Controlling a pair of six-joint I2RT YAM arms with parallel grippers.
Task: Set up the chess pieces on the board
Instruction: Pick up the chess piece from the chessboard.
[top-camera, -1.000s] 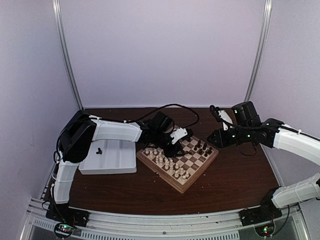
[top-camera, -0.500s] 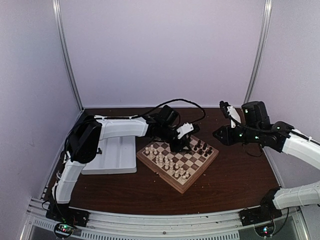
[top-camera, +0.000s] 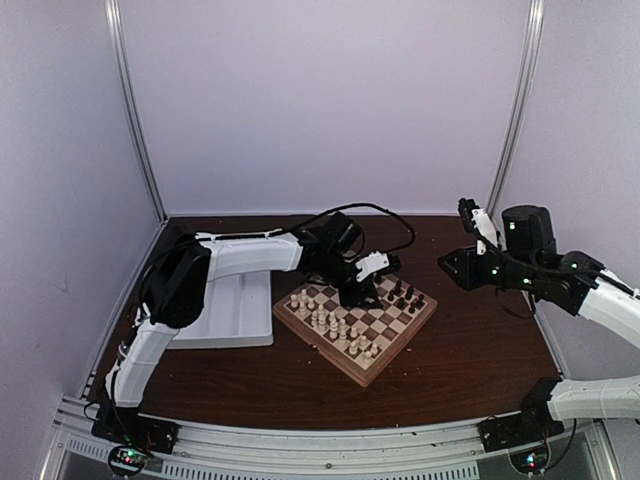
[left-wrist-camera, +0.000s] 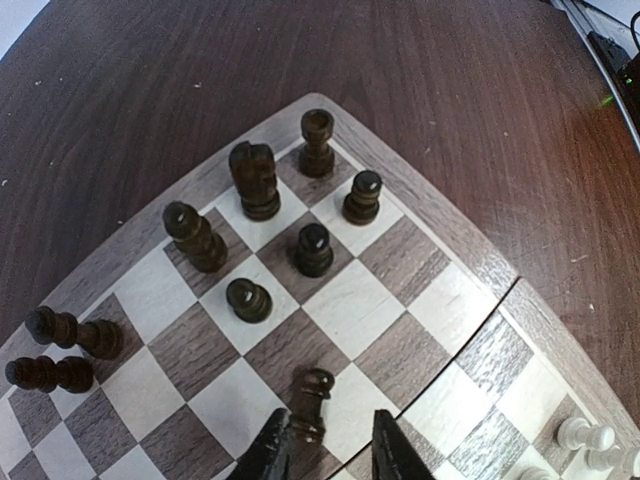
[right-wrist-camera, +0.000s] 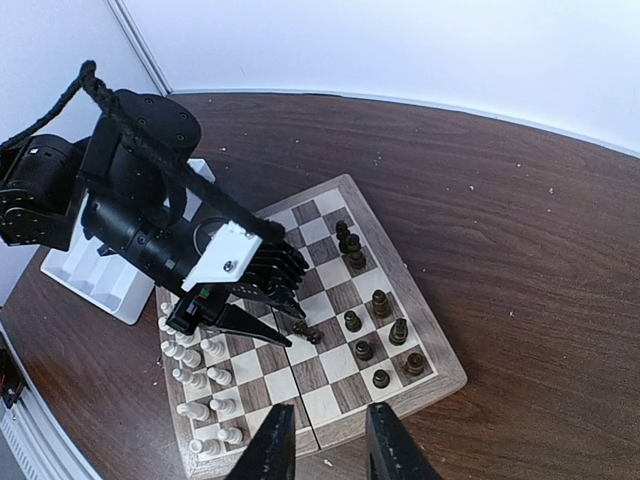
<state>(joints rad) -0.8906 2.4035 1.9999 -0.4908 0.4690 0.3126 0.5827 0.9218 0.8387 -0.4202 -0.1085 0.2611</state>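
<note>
Hard to see from the top camera: the left end effector (left-wrist-camera: 330, 440) sits low over the far middle of the board (top-camera: 318, 348) and covers the squares beneath it. Its wrist view cuts the fingers (left-wrist-camera: 272, 452) off at the bottom edge. One dark piece (left-wrist-camera: 310, 402) lies on its side between the fingertips, close against the left one. The gap is narrow, but I cannot tell whether it is pinched.

The other dark chess pieces (left-wrist-camera: 313, 250) are grouped on the board's far-right corner squares. Two (left-wrist-camera: 62, 352) at the picture's left edge stand upright. The white pieces (top-camera: 332, 322) fill the board's near-left side, and the wrist view clips them in its lower right corner.

The left arm reaches out long and nearly level from its base, passing over the white tray (top-camera: 225, 315). The right arm is held high above the worktop (top-camera: 450, 380), well off to the board's right, its forearm running out of frame. The right end effector (right-wrist-camera: 328, 425) looks down at the board from there, fingers a narrow gap apart and holding nothing
</note>
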